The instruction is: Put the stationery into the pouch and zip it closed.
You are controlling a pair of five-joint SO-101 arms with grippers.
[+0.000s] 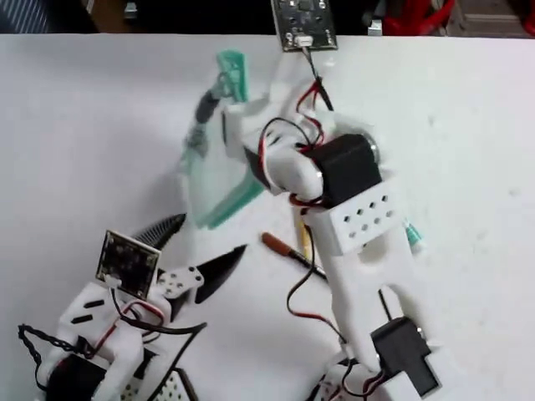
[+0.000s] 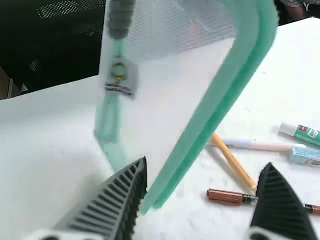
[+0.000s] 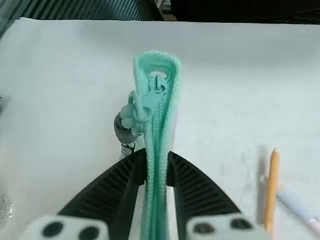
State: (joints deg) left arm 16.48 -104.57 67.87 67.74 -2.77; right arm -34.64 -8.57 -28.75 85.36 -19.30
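We see the right gripper [image 3: 156,155] clamped narrow on the pouch [image 3: 156,120], one black finger on each side of the zipper edge. The pouch stands on edge out past the fingertips, raised off the counter [image 1: 84,125]. Its slider [image 3: 159,83] sits at the end farthest from this gripper. A grey toggle [image 3: 123,128] hangs just beside the pouch, a little beyond the fingertips.

From above, we see the right gripper [image 1: 234,117] at the top of the pouch [image 1: 213,180], which hangs below it and slants toward the left gripper [image 1: 213,234].

The left gripper [image 2: 206,170] is spread wide and holds nothing. It sits low over the counter, pointing at the pouch [image 2: 170,100]. The pouch's green lower edge comes down just in front of one finger and between the two tips. We cannot tell whether it touches that finger.

The stationery lies on the counter beyond the left gripper's other finger. The brown pen [image 2: 227,196] is nearest, close to that fingertip. The pencil [image 2: 232,162] lies just past it, running under the pouch's edge. The pink pen [image 2: 255,145], a blue piece [image 2: 305,155] and a green-labelled tube [image 2: 300,132] lie farther out. Beside the right gripper, well apart from the pouch, we see the pencil [image 3: 271,185] again.
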